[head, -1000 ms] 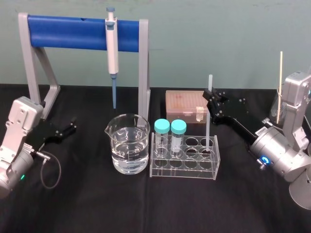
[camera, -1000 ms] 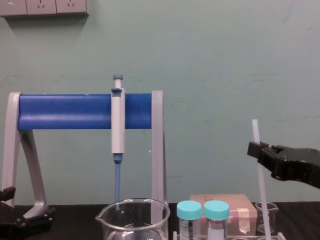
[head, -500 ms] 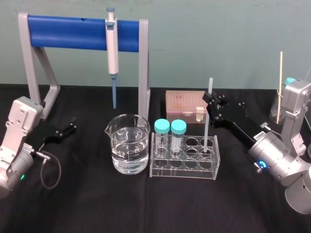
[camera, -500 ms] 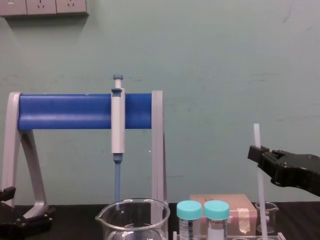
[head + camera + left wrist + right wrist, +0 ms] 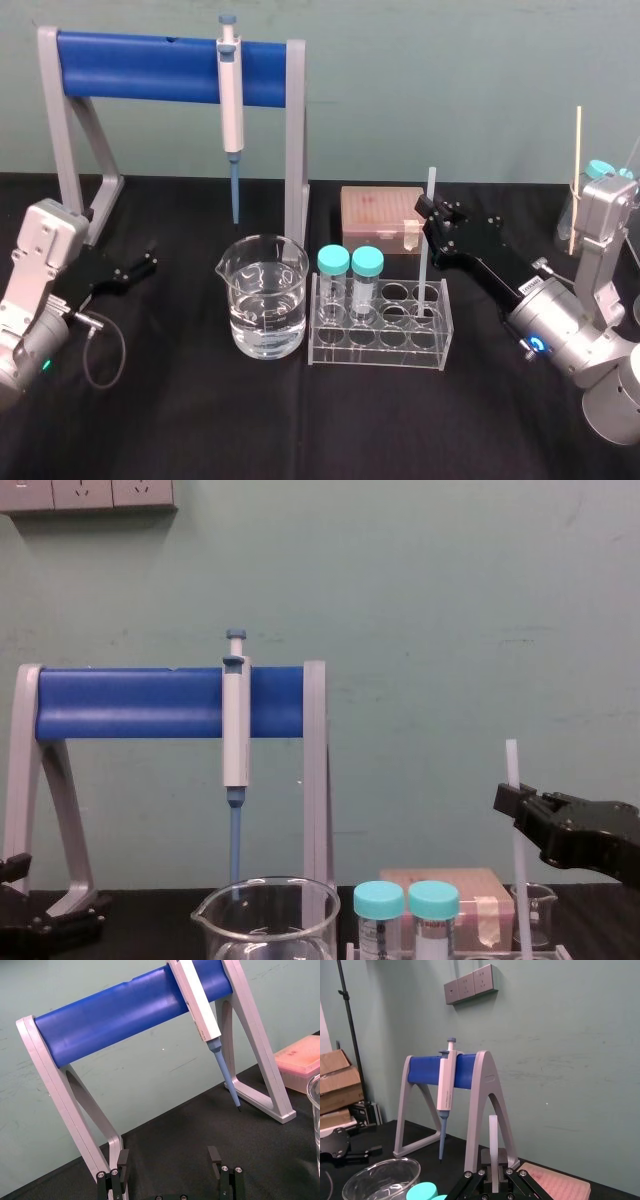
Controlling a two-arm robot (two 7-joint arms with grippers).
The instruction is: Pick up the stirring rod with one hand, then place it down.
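Observation:
The stirring rod (image 5: pixel 431 184) is a thin translucent-white stick standing upright, its lower end down in a right-hand hole of the clear tube rack (image 5: pixel 380 347). My right gripper (image 5: pixel 428 212) is shut on the stirring rod a little below its top. In the right wrist view the rod (image 5: pixel 493 1135) rises from between the black fingers of the right gripper (image 5: pixel 493 1169). The chest view shows the rod (image 5: pixel 513 760) sticking up above the right gripper (image 5: pixel 518 807). My left gripper (image 5: pixel 140 266) rests at the table's left, open and with nothing in it (image 5: pixel 169 1160).
A beaker of water (image 5: pixel 265 300) stands left of the rack, which also holds two teal-capped tubes (image 5: pixel 334 262). Behind are the blue-bar stand (image 5: pixel 150 65) with a hanging pipette (image 5: pixel 231 100), and a pink tip box (image 5: pixel 375 210). A wooden stick (image 5: pixel 576 180) stands far right.
My right gripper has come down with the rod, whose lower end has sunk deeper into the rack hole. The left arm has not moved.

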